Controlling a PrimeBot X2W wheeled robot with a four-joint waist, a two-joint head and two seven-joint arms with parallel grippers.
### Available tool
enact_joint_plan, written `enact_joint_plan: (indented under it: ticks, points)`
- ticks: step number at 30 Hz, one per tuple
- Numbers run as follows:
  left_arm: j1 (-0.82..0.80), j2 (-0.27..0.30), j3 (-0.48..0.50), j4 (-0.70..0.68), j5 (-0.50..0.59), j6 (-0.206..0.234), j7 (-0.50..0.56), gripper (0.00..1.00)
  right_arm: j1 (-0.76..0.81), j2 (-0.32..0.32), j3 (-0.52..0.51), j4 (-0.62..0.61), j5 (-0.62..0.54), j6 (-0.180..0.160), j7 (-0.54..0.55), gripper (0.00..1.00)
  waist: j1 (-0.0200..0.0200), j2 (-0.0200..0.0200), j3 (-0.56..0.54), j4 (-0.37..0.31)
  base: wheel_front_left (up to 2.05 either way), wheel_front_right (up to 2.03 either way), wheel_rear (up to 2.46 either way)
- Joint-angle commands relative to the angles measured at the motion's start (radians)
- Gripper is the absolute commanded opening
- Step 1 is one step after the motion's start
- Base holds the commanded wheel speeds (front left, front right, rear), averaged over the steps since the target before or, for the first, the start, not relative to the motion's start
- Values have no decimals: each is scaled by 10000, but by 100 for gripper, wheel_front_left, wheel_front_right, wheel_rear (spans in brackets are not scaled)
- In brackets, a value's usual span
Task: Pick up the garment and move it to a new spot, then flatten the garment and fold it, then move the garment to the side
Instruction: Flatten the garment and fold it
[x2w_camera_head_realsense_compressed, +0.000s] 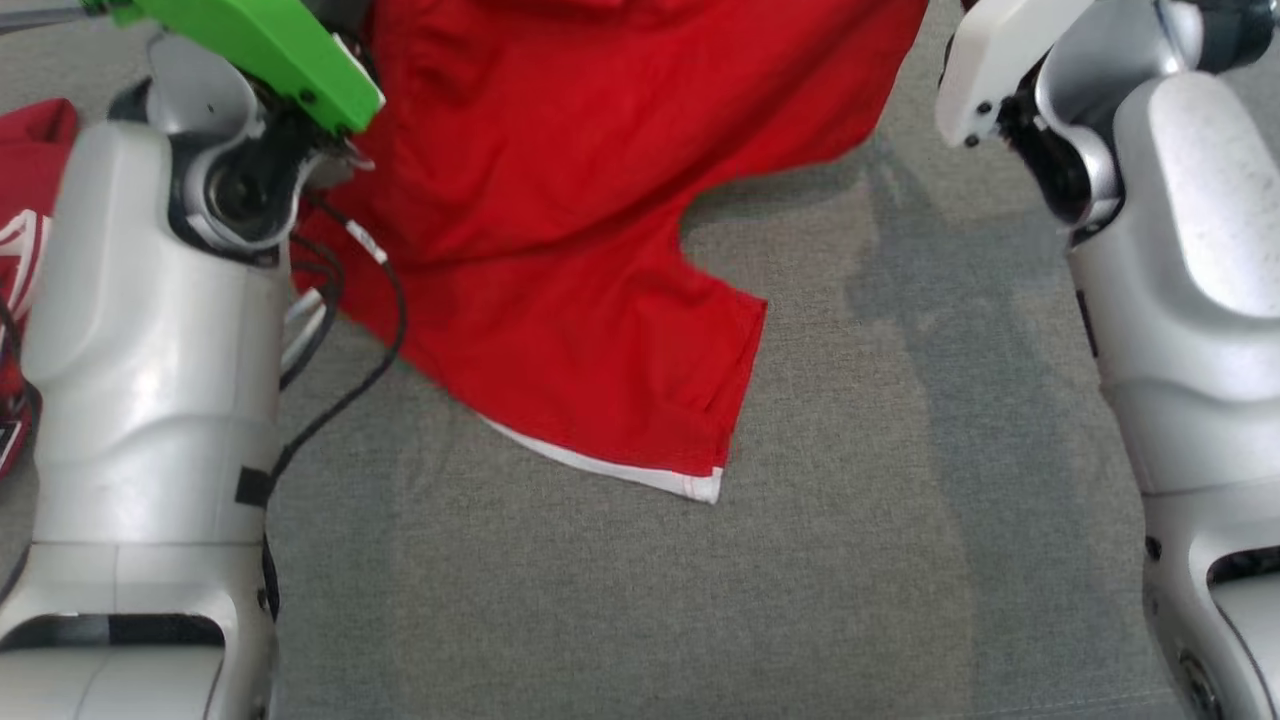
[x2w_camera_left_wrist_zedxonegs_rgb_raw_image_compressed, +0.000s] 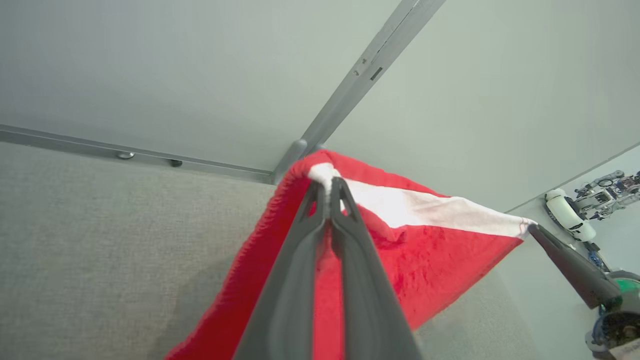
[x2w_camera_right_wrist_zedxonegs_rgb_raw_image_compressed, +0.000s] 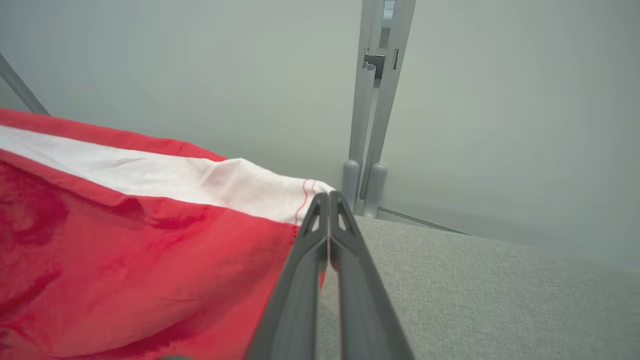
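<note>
Two grippers have hold of one red garment (x2w_camera_head_realsense_compressed: 560, 200), and you can see both grips well. Your left gripper (x2w_camera_left_wrist_zedxonegs_rgb_raw_image_compressed: 327, 192) is pinched tight on a bunched bit of the garment's white band (x2w_camera_left_wrist_zedxonegs_rgb_raw_image_compressed: 425, 210), with the cloth squeezed between its two dark fingers. Your right gripper (x2w_camera_right_wrist_zedxonegs_rgb_raw_image_compressed: 329, 200) is pinched tight on the other end of that same band, right by a line of red stitches. The band runs between the two grippers, and the red cloth hangs down from it. From the head camera you see the garment come down from the far edge of the picture, between your two pale arms and closer to the left one. Its low part rests on the grey cloth table (x2w_camera_head_realsense_compressed: 900, 560), where a flap (x2w_camera_head_realsense_compressed: 650, 400) with a white hem points toward the near side. A black cable (x2w_camera_head_realsense_compressed: 385, 330) loops beside the left arm, over the garment's left edge. A green part (x2w_camera_head_realsense_compressed: 260, 50) sits on top of that arm. Far to the left lies another red cloth (x2w_camera_head_realsense_compressed: 35, 180) with white lines. Behind the table stand pale walls with grey metal posts (x2w_camera_right_wrist_zedxonegs_rgb_raw_image_compressed: 372, 100).
</note>
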Motion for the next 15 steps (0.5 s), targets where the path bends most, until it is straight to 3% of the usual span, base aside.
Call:
enact_joint_plan:
  ticks: [1,7,15]
  points:
    - [-506,61,164,-201,-115,31,-2,0,-440,-116,54,-87,-89,0,-25,0,0,-1,704,-243,0,0,0]
    - [-2247,29,806,-1136,-689,315,-136,0,-2457,-521,260,10,-416,0,-468,0,0,-1,1639,-492,0,0,0]
    - [-3777,84,1291,-1847,-1246,68,-605,0,-4665,-739,469,731,-1567,-1,-1718,0,0,-1,2137,-765,0,0,0]
